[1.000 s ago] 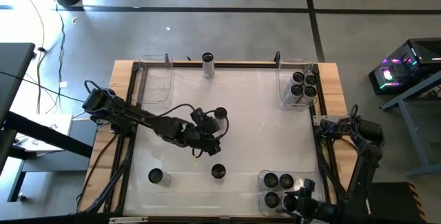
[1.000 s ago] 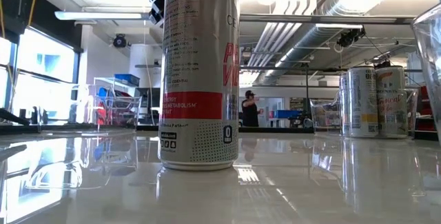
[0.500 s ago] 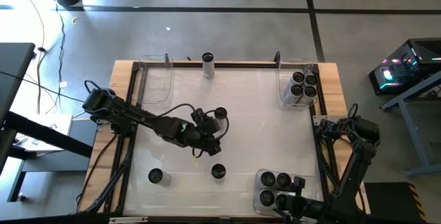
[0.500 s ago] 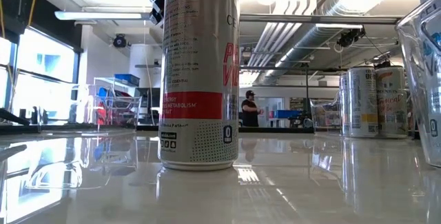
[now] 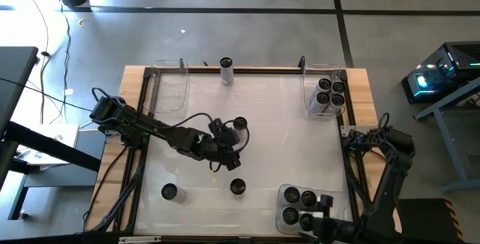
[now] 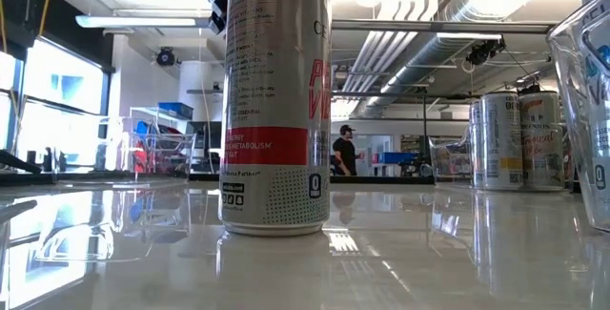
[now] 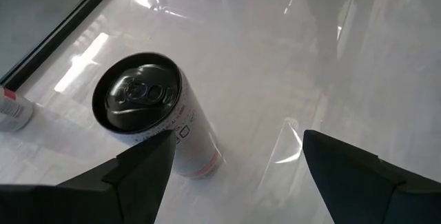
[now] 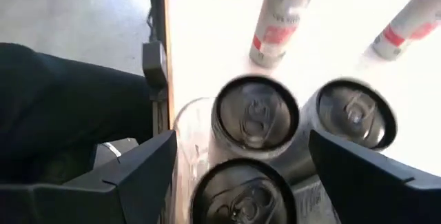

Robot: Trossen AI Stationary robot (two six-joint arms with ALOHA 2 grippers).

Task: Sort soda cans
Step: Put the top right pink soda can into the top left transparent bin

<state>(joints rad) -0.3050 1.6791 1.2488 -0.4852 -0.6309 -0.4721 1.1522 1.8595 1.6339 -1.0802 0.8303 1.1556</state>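
High view: left gripper (image 5: 234, 140) hovers mid-table, jaws spread, beside an upright silver soda can with a dark top (image 5: 240, 124) — not gripping it. Right gripper (image 5: 315, 221), jaws spread, hangs over a clear plastic bin (image 5: 283, 205) holding four cans.

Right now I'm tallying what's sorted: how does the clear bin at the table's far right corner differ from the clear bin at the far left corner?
The far-right bin holds four soda cans standing upright; the far-left bin shows no cans inside. A lone can stands on the table nearer the left bin, none that close to the right one. Both are clear plastic, set along the table's far edge.
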